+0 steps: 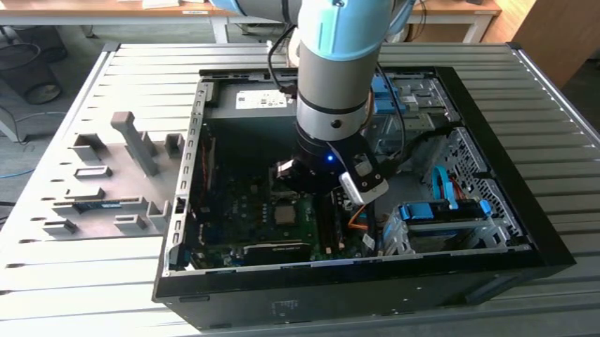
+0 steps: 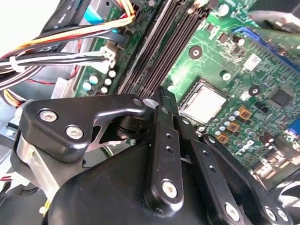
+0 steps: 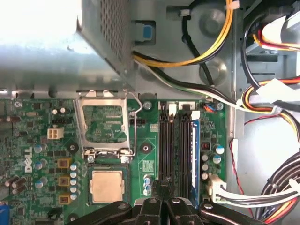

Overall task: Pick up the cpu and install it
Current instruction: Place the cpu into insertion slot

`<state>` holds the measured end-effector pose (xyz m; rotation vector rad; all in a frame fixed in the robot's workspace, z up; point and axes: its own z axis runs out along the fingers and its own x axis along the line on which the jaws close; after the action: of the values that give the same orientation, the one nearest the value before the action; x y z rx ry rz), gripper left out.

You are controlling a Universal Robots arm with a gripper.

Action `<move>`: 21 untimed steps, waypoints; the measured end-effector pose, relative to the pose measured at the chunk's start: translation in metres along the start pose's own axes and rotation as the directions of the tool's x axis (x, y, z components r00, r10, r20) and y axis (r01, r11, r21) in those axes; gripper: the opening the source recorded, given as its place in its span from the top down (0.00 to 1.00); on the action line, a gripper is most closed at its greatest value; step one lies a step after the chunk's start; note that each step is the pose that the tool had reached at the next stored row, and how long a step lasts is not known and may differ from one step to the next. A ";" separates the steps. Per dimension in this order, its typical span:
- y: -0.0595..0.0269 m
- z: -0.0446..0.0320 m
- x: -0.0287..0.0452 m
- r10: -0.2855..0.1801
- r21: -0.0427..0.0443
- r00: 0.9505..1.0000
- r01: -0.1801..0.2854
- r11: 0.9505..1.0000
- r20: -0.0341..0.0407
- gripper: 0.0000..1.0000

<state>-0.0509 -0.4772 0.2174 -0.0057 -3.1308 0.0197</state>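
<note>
Looking through the first wrist view, you find the cpu (image 3: 107, 185) lying flat in its socket (image 3: 89, 187) on the green board (image 3: 150, 165), dull silver face up and square to the socket's edges. Your tool (image 3: 161, 187) hangs just beside it, over one end of the black memory slots (image 3: 174, 145), and touches neither the cpu nor the socket. Its jaws look clenched together, with nothing held between them. The socket's metal frame (image 3: 104, 123) is swung open off the cpu, hinged at one edge of the socket, and you can see bare board through its window. A thin wire lever (image 3: 135, 123) runs along one side of that frame.

In the second wrist view the cpu shows again as a pale square just past the tool's tip, apart from it, with the memory slots running alongside.

In the exterior view your arm (image 1: 333, 70) reaches down into the open case (image 1: 511, 210), which lies on its side on the slatted worktop (image 1: 140, 77). There the cpu sits on the board just below the tool and a little toward the exterior view's left. Bundled cables (image 3: 262, 93) in yellow, black, red and white run beside the board. A grey fixture plate (image 1: 103, 186) with upright blocks lies on the worktop at the exterior view's left of the case
</note>
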 end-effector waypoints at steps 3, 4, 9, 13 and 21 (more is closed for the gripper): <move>0.0004 0.0000 0.0000 0.000 0.000 1.000 0.000 1.000 0.000 0.90; 0.0004 0.0000 0.0000 0.000 0.000 1.000 0.000 1.000 0.000 0.90; 0.0005 0.0000 0.0038 0.000 0.000 1.000 0.000 1.000 0.001 0.90; 0.0004 -0.0003 0.0195 0.000 0.000 1.000 0.000 1.000 0.013 0.90; 0.0002 -0.0191 0.0216 0.000 0.000 1.000 0.000 1.000 0.015 0.90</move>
<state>-0.0723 -0.4767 0.2367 -0.0062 -3.1458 0.0201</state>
